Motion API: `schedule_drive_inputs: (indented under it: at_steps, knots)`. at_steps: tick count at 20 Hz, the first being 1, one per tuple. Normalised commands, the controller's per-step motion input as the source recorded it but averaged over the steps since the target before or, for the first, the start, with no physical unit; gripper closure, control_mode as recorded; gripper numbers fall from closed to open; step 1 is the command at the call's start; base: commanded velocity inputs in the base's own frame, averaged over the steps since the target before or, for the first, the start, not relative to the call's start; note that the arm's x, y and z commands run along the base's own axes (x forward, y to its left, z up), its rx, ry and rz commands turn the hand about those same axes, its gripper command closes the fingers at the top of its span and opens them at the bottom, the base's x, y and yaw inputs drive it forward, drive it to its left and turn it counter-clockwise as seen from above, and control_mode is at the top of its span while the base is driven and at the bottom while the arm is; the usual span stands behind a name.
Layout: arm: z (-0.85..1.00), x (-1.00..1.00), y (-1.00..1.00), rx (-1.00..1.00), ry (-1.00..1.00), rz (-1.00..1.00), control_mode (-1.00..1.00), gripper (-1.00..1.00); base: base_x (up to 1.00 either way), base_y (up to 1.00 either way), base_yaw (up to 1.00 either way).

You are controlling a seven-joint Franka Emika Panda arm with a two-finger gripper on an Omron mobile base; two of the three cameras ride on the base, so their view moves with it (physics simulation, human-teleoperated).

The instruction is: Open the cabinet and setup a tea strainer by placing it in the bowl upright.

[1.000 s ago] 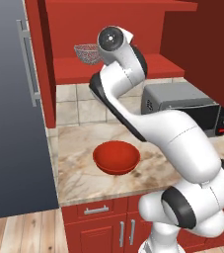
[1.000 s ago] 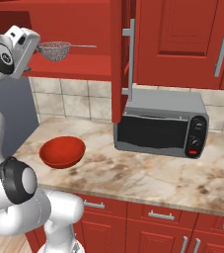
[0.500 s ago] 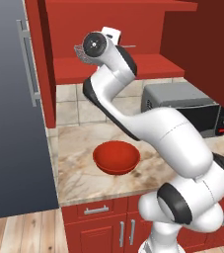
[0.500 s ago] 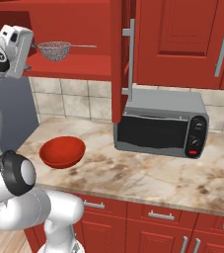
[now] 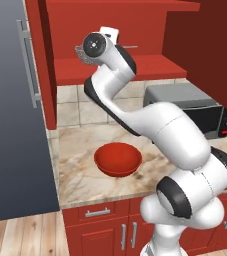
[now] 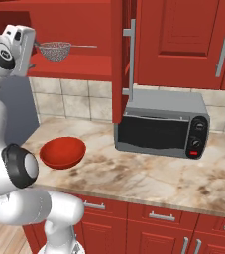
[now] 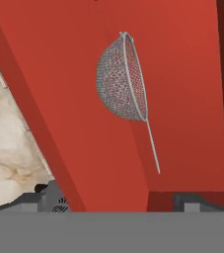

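The cabinet [image 6: 79,20] stands open, its door [image 6: 118,59] swung out edge-on above the microwave. On its red shelf [image 5: 150,65] sits the tea strainer [image 6: 54,51], mesh cup upright, thin handle pointing right. In the left base view my wrist covers most of the strainer [image 5: 81,54]. My gripper [image 6: 34,49] is raised to shelf height just left of the strainer, open and holding nothing. In the hand view the strainer [image 7: 121,79] lies ahead of the gripper [image 7: 114,201], well clear of both fingertips [image 7: 39,197]. The red bowl [image 5: 117,159] rests on the counter below, empty.
A grey microwave [image 6: 161,124] stands on the marble counter [image 6: 148,178] right of the bowl. A tall dark fridge [image 5: 15,125] walls off the counter's left end. Closed red wall doors [image 6: 183,39] hang to the right, and lower cupboards [image 6: 158,223] run along the front.
My hand has swung left along the shelf and turned toward the tea strainer. The strainer and bowl have not moved, and the fingers have stayed apart.
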Motion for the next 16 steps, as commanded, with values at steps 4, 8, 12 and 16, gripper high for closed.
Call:
schedule_drive_inputs:
  at_steps: [4,8,12,16]
  knots:
    - [0.0,0.38,0.0,-0.02,0.0,0.05,-1.0,-1.0,0.0,0.0,0.0]
    - [0.0,0.27,0.01,-0.01,0.0,0.05,-1.0,-1.0,0.0,0.0,0.0]
    - [0.0,0.2,0.05,0.0,0.0,0.04,-1.0,-1.0,0.0,0.0,0.0]
    - [-0.09,0.21,0.24,0.0,0.01,0.03,-1.0,-1.0,0.0,0.0,0.0]
